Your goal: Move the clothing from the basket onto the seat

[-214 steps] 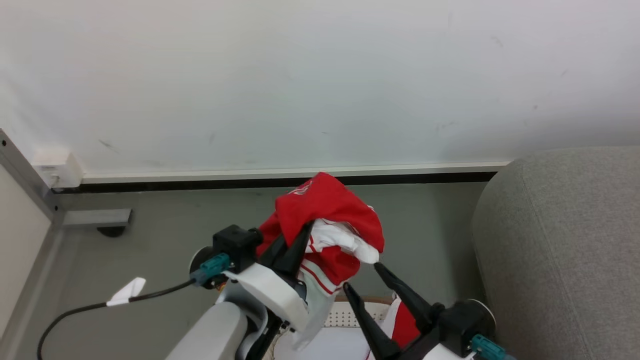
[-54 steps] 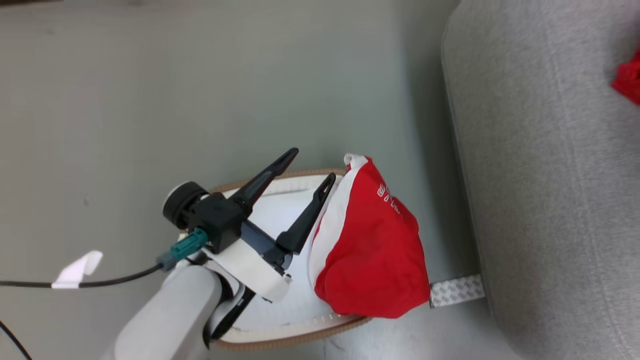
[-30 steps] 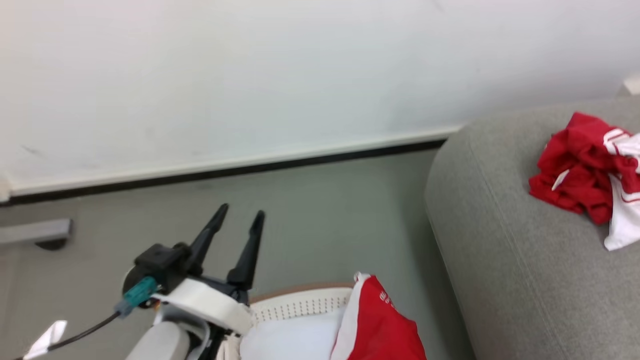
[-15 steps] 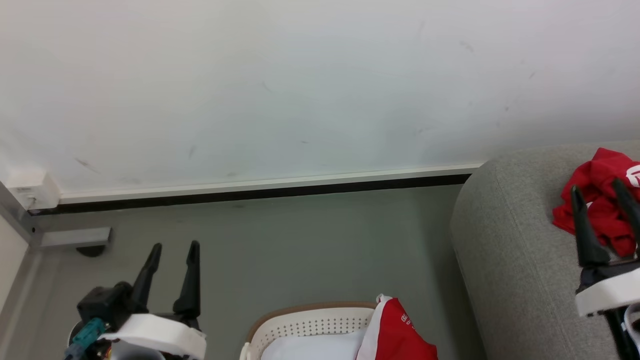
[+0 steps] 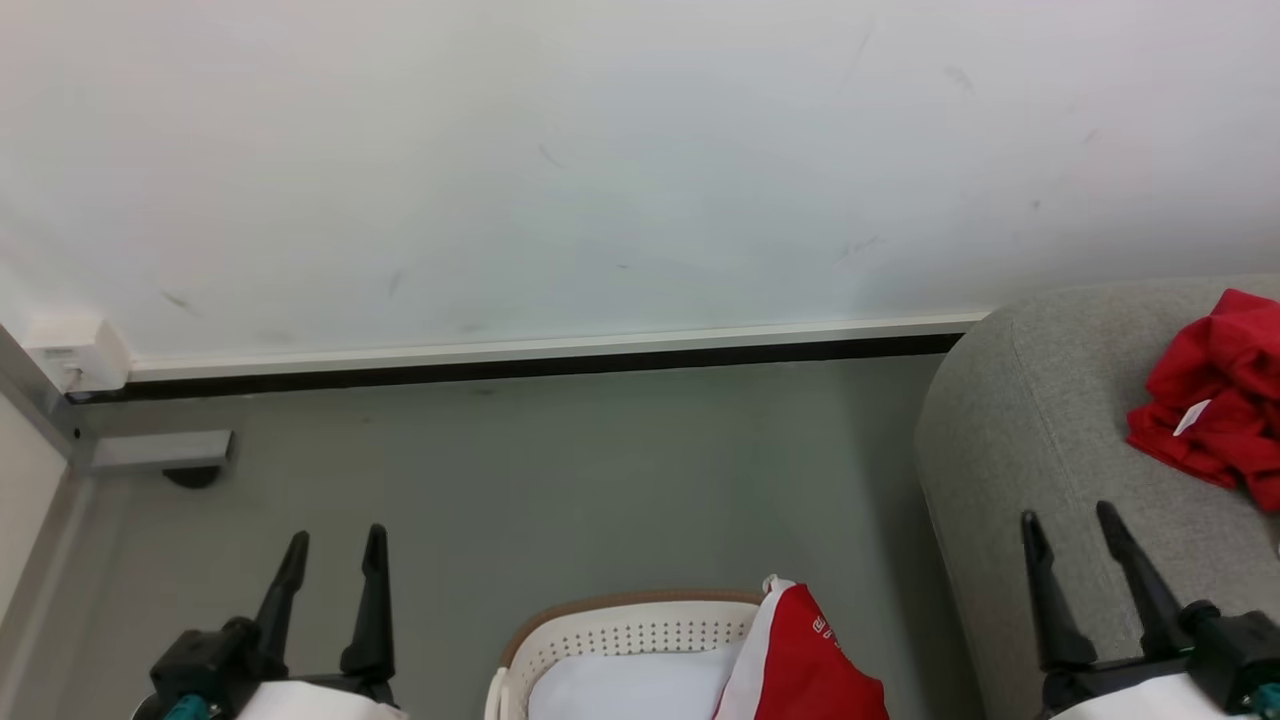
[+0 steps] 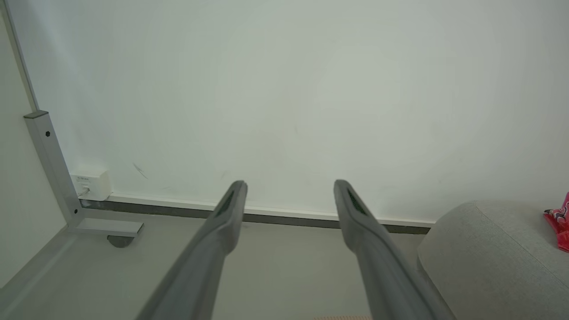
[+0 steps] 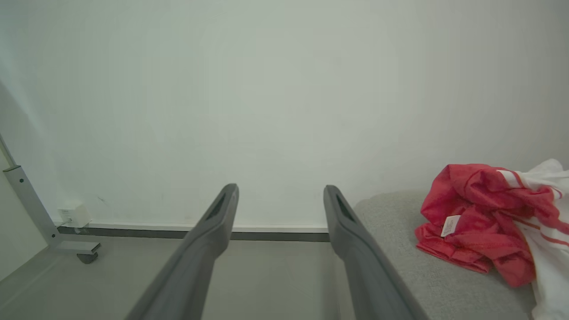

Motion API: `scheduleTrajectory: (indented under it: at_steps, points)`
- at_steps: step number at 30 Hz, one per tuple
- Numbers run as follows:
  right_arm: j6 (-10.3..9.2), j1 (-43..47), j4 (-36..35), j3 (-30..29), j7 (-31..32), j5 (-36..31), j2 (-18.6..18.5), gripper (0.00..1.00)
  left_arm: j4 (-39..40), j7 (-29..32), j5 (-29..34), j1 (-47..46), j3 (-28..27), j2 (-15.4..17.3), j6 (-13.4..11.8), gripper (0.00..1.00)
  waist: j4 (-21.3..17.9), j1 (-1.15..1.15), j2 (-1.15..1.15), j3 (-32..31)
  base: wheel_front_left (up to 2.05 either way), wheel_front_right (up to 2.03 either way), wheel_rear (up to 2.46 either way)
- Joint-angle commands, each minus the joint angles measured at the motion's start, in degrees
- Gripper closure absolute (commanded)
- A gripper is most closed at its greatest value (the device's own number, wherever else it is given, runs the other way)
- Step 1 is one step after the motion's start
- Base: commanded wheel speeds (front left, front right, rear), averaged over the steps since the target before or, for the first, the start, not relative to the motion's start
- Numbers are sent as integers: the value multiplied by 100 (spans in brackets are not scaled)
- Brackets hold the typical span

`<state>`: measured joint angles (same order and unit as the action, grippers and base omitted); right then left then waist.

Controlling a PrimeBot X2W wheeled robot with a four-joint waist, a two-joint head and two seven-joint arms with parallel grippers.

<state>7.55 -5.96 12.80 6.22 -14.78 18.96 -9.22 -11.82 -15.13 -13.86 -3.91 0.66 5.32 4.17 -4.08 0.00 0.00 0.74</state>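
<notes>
**Half done, nothing gripped**

Your head view is white wall across the upper half, with grey floor below it. The seat fills the right edge. The basket sits bottom centre, cut off by the frame. One red garment lies crumpled on the seat, upper right. A second red garment bunches at the basket's right side and rises over the rim, beside a white pad inside. Your left pincer is lower left, fingers wide and empty. Your right pincer is lower right against the seat, also wide and empty. A small white tag shows on the seat garment.
</notes>
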Motion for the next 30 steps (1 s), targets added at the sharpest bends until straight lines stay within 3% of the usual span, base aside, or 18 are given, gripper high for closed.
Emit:
scheduleTrajectory:
  at_steps: [1,9,30]
  points:
    - [-13,122,-72,-35,-37,-95,99,0,27,-1,137,74,-65,-38,49,0,13,0,0,38,0,0,0]
    - [-13,74,-152,-128,-39,-261,352,0,3,-2,293,-44,-274,-163,188,0,14,0,0,174,0,0,0]
    - [-13,-67,-136,-120,-41,-247,379,0,-93,-3,366,-160,-365,-233,322,0,-71,0,0,212,0,0,0]
